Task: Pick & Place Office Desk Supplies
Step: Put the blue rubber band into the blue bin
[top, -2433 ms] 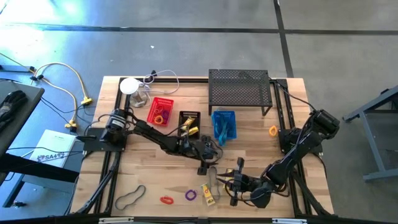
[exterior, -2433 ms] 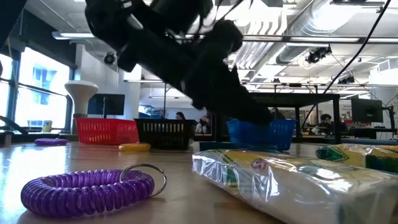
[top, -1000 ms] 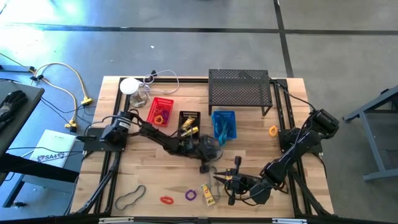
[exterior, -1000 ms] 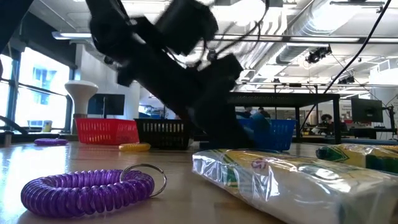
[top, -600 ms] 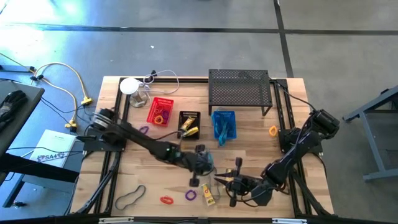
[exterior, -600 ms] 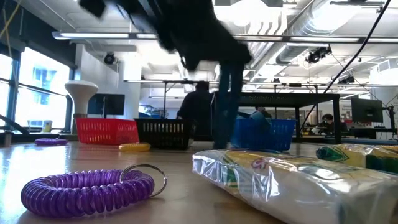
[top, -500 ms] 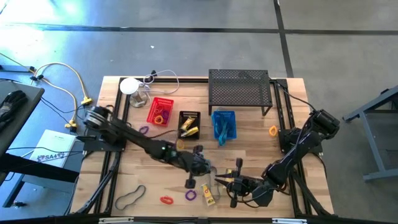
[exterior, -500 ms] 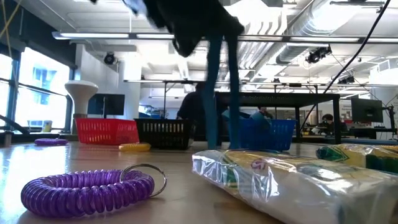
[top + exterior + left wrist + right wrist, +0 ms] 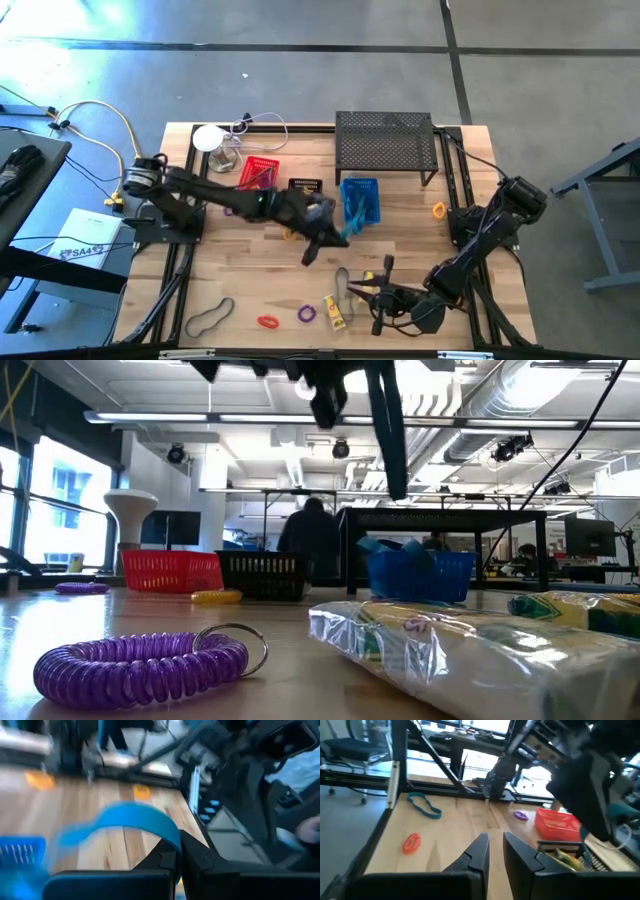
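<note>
Blue band (image 9: 131, 821): you are seeing it hanging from the left gripper (image 9: 309, 257), mid-table before the blue basket (image 9: 360, 200)
Left fingers: pinching it closed
Right gripper (image 9: 377, 292): held up in the air, nearly closed, holding nothing

The left arm (image 9: 230, 197) lies across the middle of the surface (image 9: 400, 215), barring the way to the red basket (image 9: 258, 178) and black basket (image 9: 304, 187). The mesh shelf (image 9: 386, 142) fills the back. Open wood lies right of the blue basket (image 9: 360, 199), apart from a small orange piece (image 9: 438, 210). The front edge is cluttered, seemingly by a loop (image 9: 209, 318), rings (image 9: 306, 313) and the right end effector (image 9: 352, 291).
</note>
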`<state>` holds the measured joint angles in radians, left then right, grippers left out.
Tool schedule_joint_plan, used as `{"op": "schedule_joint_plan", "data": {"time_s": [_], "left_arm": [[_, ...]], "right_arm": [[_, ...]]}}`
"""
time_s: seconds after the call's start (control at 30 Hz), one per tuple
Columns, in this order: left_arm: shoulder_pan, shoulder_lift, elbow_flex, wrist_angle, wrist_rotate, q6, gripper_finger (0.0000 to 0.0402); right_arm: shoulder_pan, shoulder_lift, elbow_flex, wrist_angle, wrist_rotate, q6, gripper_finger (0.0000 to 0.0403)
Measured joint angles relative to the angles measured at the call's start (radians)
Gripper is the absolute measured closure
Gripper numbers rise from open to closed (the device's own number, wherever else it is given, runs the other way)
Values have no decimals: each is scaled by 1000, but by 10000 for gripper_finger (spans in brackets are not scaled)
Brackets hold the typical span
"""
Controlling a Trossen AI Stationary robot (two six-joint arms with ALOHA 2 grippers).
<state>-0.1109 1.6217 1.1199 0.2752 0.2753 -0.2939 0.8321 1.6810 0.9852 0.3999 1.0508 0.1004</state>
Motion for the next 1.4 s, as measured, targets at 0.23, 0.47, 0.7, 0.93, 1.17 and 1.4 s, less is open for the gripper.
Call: {"op": "schedule_joint_plan", "data": {"time_s": [0.23, 0.47, 0.7, 0.93, 1.17, 1.4], "left_arm": [[37, 1, -1, 23, 126, -71, 401], [-35, -3, -1, 20, 154, -153, 401], [-137, -3, -1, 21, 42, -191, 401], [-206, -3, -1, 16, -69, -193, 401], [-225, -3, -1, -23, -124, -193, 401], [-250, -3, -1, -47, -147, -201, 401]], "right_arm": [[49, 0, 0, -52, 282, 6, 361], [52, 0, 0, -55, 331, 8, 354], [-38, 0, 0, -61, 196, 11, 287], [-112, 0, 0, -82, 62, 12, 209], [-198, 0, 0, -96, -326, 7, 188], [-234, 0, 0, -112, -344, 7, 188]]}}
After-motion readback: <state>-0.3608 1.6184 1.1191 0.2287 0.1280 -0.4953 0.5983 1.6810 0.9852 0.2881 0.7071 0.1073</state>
